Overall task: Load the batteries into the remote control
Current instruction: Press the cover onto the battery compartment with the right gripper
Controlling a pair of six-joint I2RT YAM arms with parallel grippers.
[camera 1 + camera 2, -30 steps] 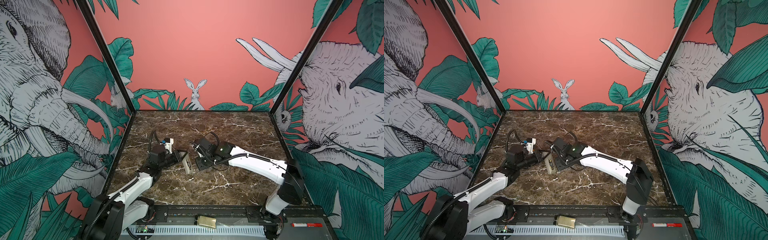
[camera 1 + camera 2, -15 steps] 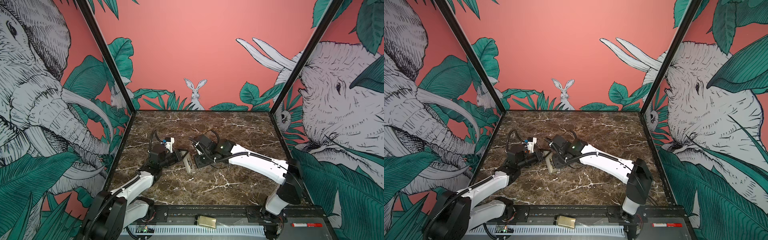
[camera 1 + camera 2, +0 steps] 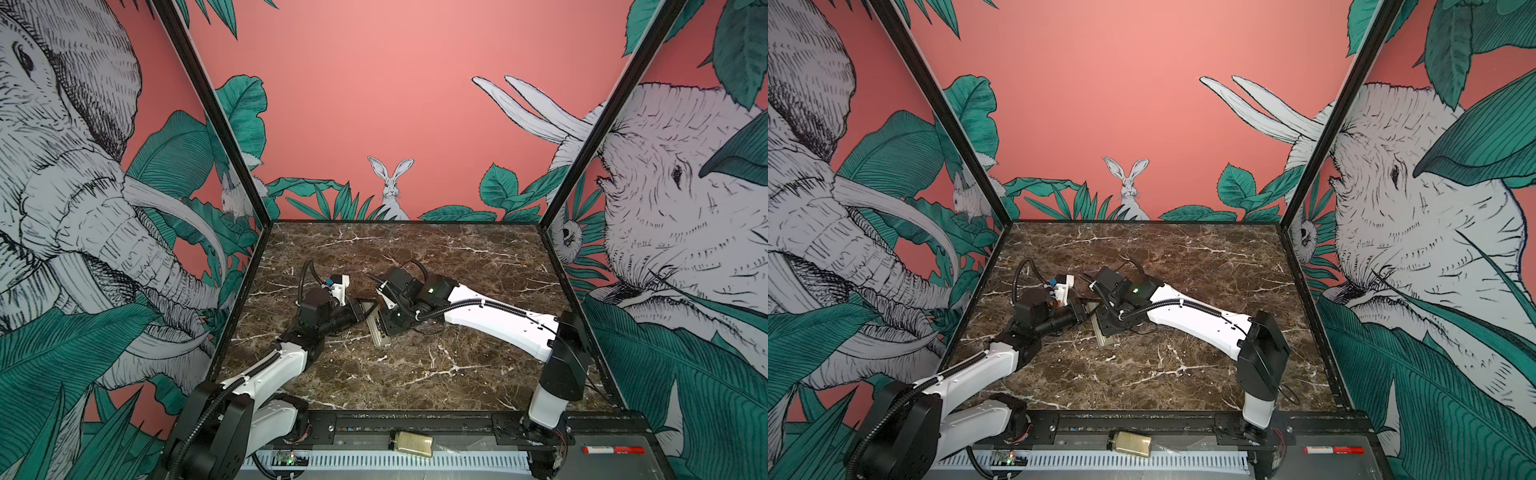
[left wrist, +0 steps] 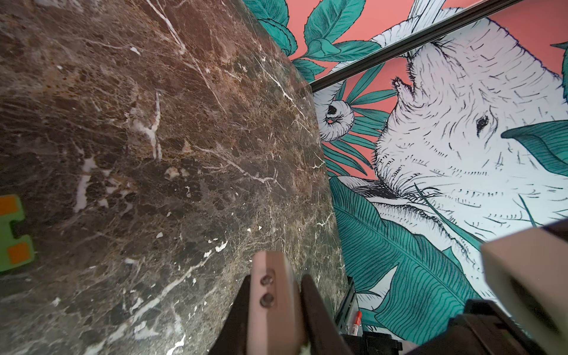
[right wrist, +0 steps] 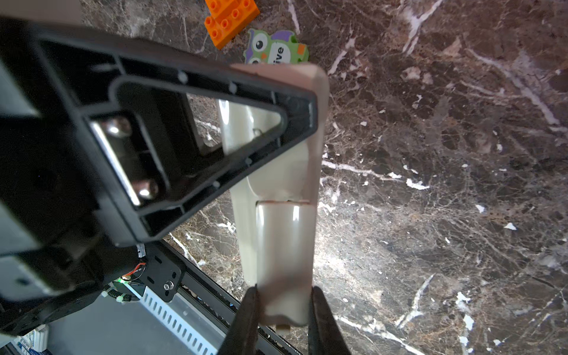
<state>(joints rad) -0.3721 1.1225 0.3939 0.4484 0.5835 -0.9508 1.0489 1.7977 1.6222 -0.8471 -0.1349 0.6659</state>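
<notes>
Your right pincer is at the battery cover of the remote control, which your left pincer clamps at the other end, plain back showing, left of the table's middle. You seem to be working the battery cover: push along the remote's length, not across, or it twists loose. The recess is covered (the batteries show nowhere, so I cannot tell what it holds).

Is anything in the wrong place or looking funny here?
Yes. A small jar lies on its side on the ledge in front of the table, with a red marker farther right. An orange brick and an owl piece lie on the marble, toys that look out of place here.
</notes>
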